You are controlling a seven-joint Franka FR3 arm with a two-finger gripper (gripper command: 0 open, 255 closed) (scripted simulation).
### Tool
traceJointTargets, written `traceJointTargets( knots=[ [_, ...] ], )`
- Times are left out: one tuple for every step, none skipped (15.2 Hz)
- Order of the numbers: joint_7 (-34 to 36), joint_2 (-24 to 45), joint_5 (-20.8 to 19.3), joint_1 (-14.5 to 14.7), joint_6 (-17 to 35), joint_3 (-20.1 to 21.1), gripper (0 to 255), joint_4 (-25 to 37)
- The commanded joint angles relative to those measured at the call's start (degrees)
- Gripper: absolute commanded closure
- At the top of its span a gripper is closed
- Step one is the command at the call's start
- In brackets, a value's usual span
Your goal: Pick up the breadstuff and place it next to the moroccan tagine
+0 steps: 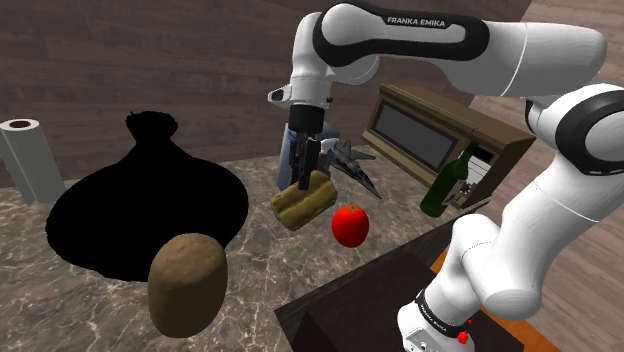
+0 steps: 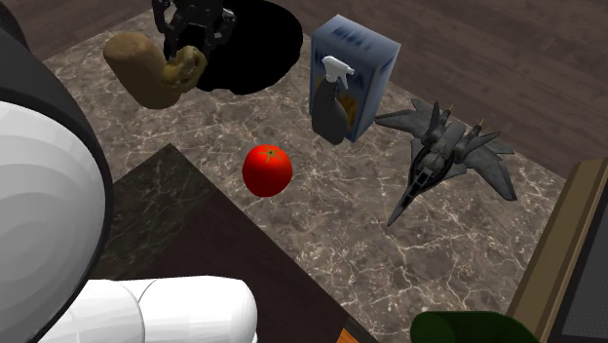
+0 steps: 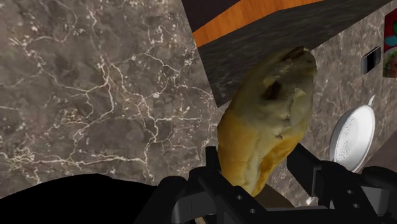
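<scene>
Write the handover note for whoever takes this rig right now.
Gripper: shut on the bread, which is clasped between both fingers.
Bread: it seems to be lifted off the counter and hangs under the hand.
Tagine: drawn plain black, it stands on the counter to the shoulder view's left of the bread.
Done: the grasp and, apparently, the lift.
Left: carry the bread over, set it down beside the tagine and release it. A potato lies close to the tagine, so pick a free spot.
</scene>
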Motion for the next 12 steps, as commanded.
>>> traceJointTargets(
  knots=[
    [-0.62,-0.02,-0.04,-0.05,1.31,-0.02,255,-1.42],
    [-0.90,0.04,-0.03,-0.04,1.99,-0.01,255,-2.10],
    [-1.18,0.12,-0.01,-0.03,2.68,0.01,255,-2.76],
    [-1.46,0.22,0.02,-0.02,3.36,0.02,255,-3.41],
    [-1.74,0.32,0.05,-0.02,4.05,0.04,255,-4.04],
    [-2.02,0.44,0.09,-0.01,4.73,0.05,255,-4.67],
    [-2.30,0.56,0.13,0.00,5.41,0.07,255,-5.28],
    [-2.59,0.70,0.18,0.01,6.08,0.08,255,-5.88],
    [-2.88,0.86,0.24,0.02,6.76,0.09,255,-6.46],
    [-3.17,1.02,0.30,0.03,7.44,0.10,255,-7.04],
    [-3.46,1.20,0.36,0.04,8.11,0.11,255,-7.60],
    [-3.76,1.38,0.43,0.05,8.78,0.12,255,-8.15]
  ],
)
